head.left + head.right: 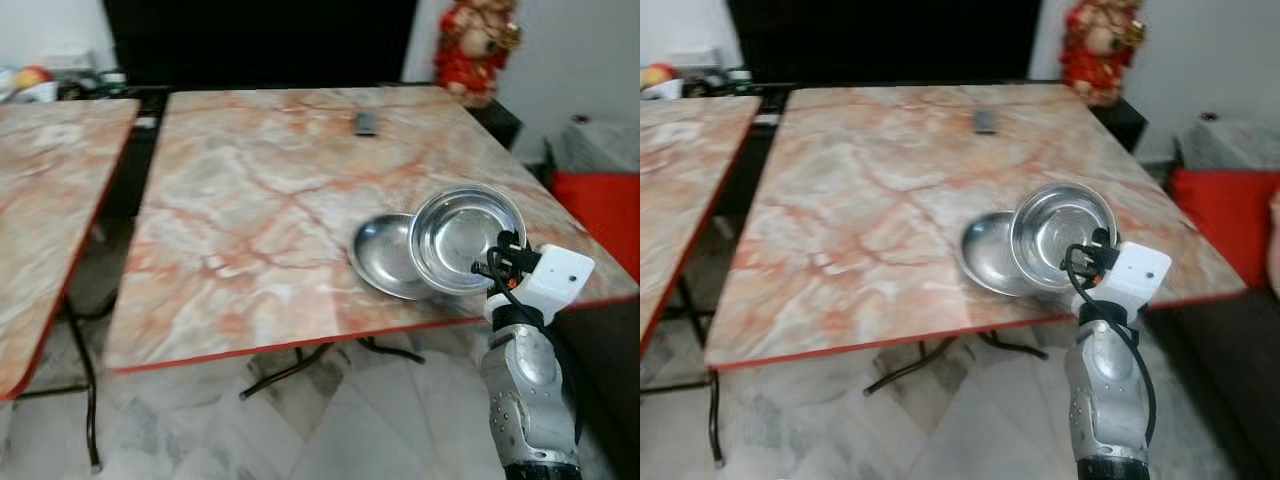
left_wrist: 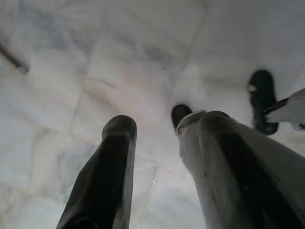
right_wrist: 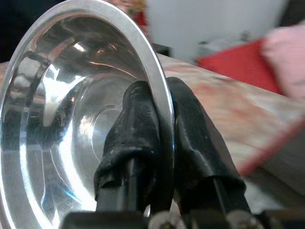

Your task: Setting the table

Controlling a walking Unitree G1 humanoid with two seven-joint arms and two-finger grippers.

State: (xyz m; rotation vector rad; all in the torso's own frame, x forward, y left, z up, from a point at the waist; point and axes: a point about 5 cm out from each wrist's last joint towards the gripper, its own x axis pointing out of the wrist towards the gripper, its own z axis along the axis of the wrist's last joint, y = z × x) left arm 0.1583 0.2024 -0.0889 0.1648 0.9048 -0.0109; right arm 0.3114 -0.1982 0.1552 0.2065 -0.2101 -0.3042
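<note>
The right gripper (image 3: 159, 143) pinches a steel bowl's (image 1: 467, 238) rim, tilted above the marble table (image 1: 250, 210) at four o'clock. One steel plate (image 1: 383, 258) lies set; probably more remains. The left gripper (image 2: 157, 162) hangs parted.

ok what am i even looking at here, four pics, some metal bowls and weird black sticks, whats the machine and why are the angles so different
This is a walking humanoid robot with two silver arms, each ending in a gripper of two black fingers. The two wide pictures come from cameras on its head, looking down at a marble-patterned table. The other two come from cameras on its wrists. On the table lies a flat steel dish, with a small dark object farther back. The right gripper is pinching the rim of a steel bowl, holding it tilted over the dish. The left gripper hangs idle with its fingers apart, looking down at the pale floor.
</note>
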